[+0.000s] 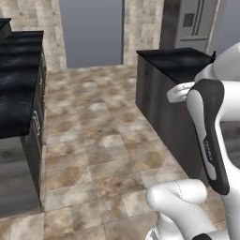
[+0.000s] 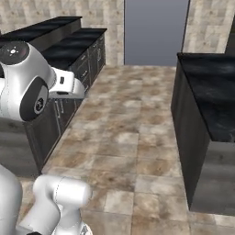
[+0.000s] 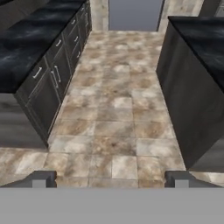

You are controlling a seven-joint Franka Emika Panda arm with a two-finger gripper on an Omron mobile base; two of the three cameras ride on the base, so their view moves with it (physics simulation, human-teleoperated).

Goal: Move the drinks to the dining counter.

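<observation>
Hand (image 3: 110,178) spread wide, dining counter (image 3: 30,48) glossy black, grey drawers

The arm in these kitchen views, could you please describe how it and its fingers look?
The arm has glossy white rounded shells with black joint sections, one bearing small pale lettering. A round grey cap with a dot pattern closes one joint. The fingers are small, blocky and dark grey.

Wide open tiled floor (image 3: 116,113) runs like an aisle straight up to the grey door (image 3: 134,14). Left of the aisle the dining counter (image 3: 35,57) walls it off, drawers facing in. Right of it sits the shorter block (image 3: 192,83).
</observation>
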